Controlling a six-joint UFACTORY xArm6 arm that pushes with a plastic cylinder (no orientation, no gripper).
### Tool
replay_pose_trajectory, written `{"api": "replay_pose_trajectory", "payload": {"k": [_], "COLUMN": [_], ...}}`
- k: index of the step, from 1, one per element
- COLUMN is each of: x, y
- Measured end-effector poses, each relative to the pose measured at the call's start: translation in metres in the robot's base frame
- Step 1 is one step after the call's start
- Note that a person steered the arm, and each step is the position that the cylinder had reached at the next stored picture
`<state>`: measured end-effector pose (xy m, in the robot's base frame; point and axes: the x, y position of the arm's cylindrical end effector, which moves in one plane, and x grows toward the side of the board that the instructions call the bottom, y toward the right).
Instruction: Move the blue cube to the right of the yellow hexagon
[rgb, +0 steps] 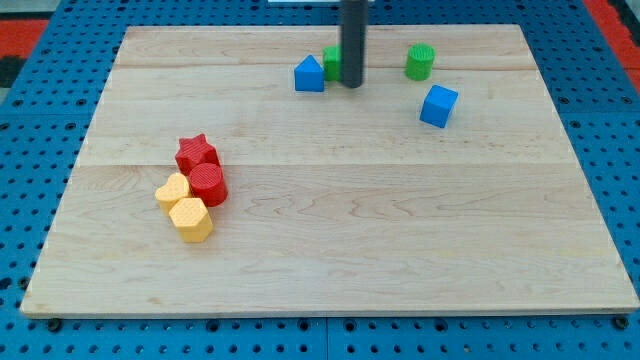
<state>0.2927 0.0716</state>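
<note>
Blue cube sits at the board's upper right, at about 4 o'clock from my tip, apart from it. The rod has no claw to open or close. Yellow hexagon lies far off at 8 o'clock, touching a second yellow block. A green block is partly hidden behind the rod.

The blue cube is seen standing slightly turned on the wooden surface, toward the view's upper right. The yellow hexagon is found well apart from it at the view's lower left, lying flat with a second yellow block touching it just above
</note>
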Motion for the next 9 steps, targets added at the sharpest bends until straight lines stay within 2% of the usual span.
{"api": "replay_pose_trajectory", "payload": {"k": [1,2,3,4,5,6,7,8,9], "x": [0.011,0.058,0.131,0.163,0.137,0.149,0.2,0.172,0.114], "y": [0.064,0.075,0.057,0.068,0.031,0.123,0.129,0.123,0.144]}}
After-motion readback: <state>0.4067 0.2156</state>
